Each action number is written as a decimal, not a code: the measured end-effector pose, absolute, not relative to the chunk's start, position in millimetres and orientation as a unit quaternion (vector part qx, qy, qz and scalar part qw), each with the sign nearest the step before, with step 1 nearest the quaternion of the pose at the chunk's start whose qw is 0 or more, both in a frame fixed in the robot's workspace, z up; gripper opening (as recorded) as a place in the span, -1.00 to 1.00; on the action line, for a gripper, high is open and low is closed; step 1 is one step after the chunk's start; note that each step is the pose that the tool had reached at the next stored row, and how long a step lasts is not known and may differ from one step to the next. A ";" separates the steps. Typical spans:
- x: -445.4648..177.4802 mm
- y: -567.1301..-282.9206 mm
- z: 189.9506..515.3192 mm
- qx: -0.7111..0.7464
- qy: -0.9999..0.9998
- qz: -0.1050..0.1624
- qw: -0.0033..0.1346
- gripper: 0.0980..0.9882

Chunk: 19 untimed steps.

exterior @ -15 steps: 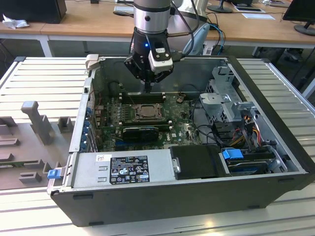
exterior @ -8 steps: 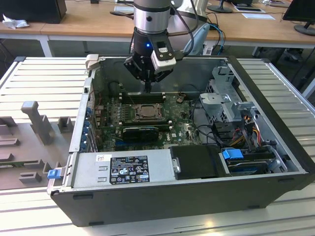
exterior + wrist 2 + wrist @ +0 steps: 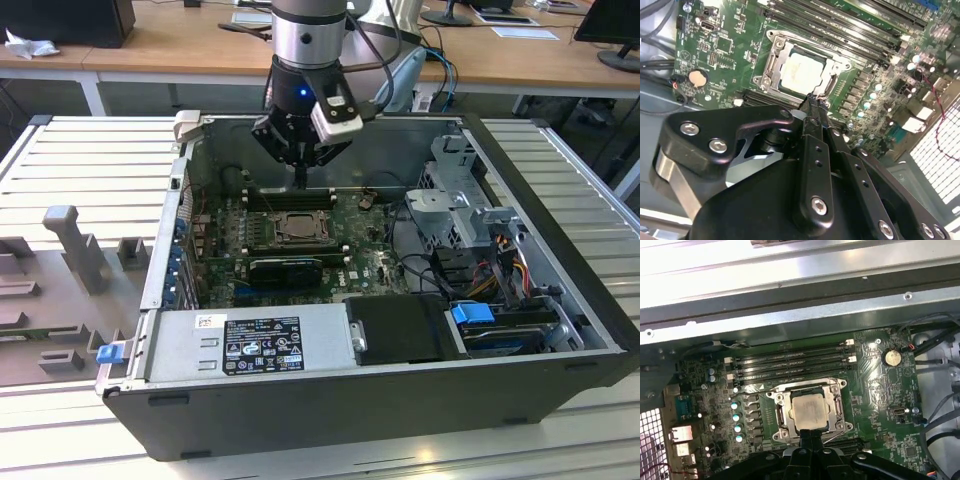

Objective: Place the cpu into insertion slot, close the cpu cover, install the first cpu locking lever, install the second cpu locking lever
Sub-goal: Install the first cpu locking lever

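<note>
**A:** The black gripper (image 3: 812, 100) sits closest in the second wrist view: matte housing, shiny screw heads. Its fingers are pinched together into one thin tip, and I can't see anything between them. The tip hangs just over the near edge of the cover (image 3: 807, 388).

**B:** Where's the cpu?

**A:** The cpu (image 3: 811, 410) is lying flat in the slot (image 3: 781, 82). Its dull, pale metal top shows through the cover's big window. The cover is a thin silvery frame and looks folded down flat over it. All around is green board (image 3: 875, 390), with long black memory slots (image 3: 790, 362) just beside the frame.

**B:** So chip in, lid down. Lever time?

**A:** That's my guess. One thin wire lever runs along a side of the frame and the other stands up out past a corner, but I can't tell whether the first one is hooked.

**B:** Sounds tricky.

**A:** I reckon so. A springy wire like that wants a small, exact push from the closed tip, down and then sideways under its catch. Smooth metal on metal could skid, and there are little round caps sitting near the frame.
</note>
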<state>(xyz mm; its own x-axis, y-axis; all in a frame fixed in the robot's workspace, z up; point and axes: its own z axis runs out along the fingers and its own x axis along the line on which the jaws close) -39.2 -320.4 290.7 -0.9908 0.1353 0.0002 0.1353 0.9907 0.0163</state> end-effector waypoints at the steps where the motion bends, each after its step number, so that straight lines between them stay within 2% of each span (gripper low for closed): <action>1: -39.2 -320.4 290.7 0.063 0.998 0.008 0.001 -0.98; 9: -43.6 -320.4 288.7 -0.002 1.000 0.008 0.002 -0.98; 19: -96.4 -318.3 278.6 -0.002 1.000 0.009 0.007 -0.98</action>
<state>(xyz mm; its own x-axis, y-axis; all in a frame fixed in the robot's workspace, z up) -96.4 -318.3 278.6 -0.9999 -0.0048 -0.0131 -0.0050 0.9998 0.0175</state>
